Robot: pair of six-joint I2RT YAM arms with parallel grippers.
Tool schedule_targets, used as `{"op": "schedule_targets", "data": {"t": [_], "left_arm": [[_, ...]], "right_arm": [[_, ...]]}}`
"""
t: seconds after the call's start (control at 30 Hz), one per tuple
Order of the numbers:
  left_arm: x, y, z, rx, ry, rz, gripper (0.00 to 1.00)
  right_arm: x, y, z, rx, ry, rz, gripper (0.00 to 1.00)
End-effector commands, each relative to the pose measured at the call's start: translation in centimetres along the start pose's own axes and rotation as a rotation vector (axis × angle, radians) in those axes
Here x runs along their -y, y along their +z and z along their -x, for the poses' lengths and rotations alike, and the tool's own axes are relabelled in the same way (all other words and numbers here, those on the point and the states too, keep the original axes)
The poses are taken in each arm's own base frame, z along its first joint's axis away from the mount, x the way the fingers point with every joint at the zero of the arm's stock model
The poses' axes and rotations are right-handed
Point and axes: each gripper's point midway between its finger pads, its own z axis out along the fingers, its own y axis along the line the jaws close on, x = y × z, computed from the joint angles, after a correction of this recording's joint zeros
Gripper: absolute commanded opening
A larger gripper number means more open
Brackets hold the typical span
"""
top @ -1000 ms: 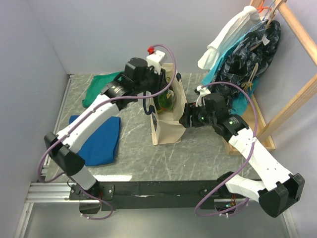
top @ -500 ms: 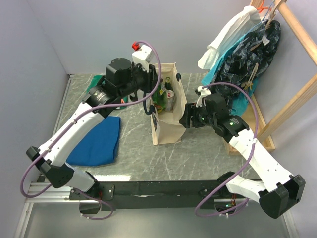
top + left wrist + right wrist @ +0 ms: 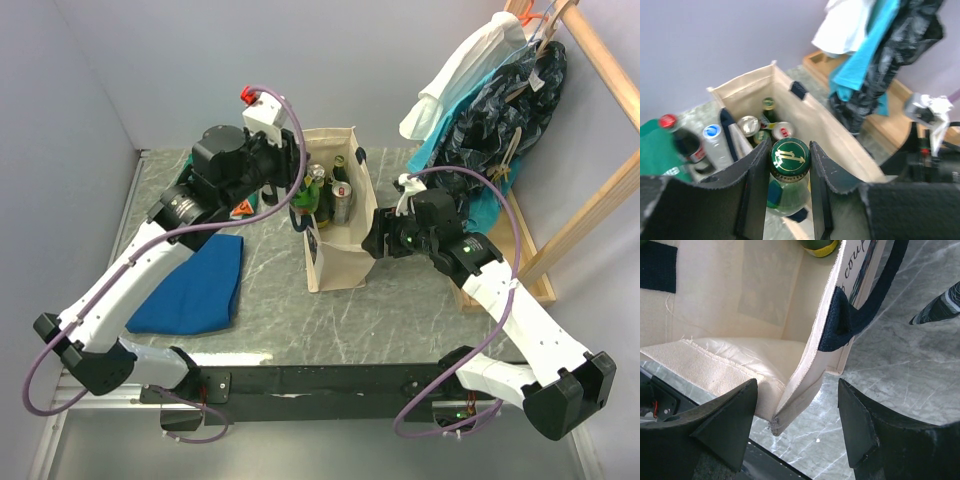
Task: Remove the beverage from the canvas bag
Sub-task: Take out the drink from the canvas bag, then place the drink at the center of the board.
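Left gripper (image 3: 788, 172) jaws clamp the neck of the green glass bottle with crown cap (image 3: 789, 158), above the mouth of the cream canvas tote with navy handles (image 3: 336, 262), upper centre. The bottle is likely heavy, slick and breakable; the neck suits. Only its wrist view shows right gripper (image 3: 797, 387) jaws open astride the tote's wall.

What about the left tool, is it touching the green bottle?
Touching. Left wrist view: the left tool clamps the green bottle at its cap.

The fingers (image 3: 752, 190) are hiding the sides of the bottle (image 3: 790, 156), and the bag (image 3: 740, 300) is running past the right wrist view's top edge.
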Motion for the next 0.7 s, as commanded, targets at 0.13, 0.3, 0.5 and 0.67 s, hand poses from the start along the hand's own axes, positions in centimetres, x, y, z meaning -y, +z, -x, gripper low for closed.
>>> {"op": "schedule_targets", "data": {"t": [0.13,0.3,0.5,0.67], "left_arm": [[-3.0,-5.0,9.1,0.332,-0.004,0.168,0.01],[-6.7,-4.6,7.9,0.3,-0.048,0.284,0.01],[-11.0,-3.4,4.2,0.243,-0.081,0.387,0.01],[-13.3,-1.9,2.0,0.222,-0.092,0.424,0.01]], "right_arm": [[-0.2,0.2,0.4,0.003,-0.013,0.003,0.71],[-0.2,0.3,0.4,-0.003,-0.012,0.004,0.71],[0.0,0.1,0.1,0.001,-0.015,-0.003,0.71],[0.2,0.4,-0.2,-0.009,-0.023,-0.01,0.71]]}}
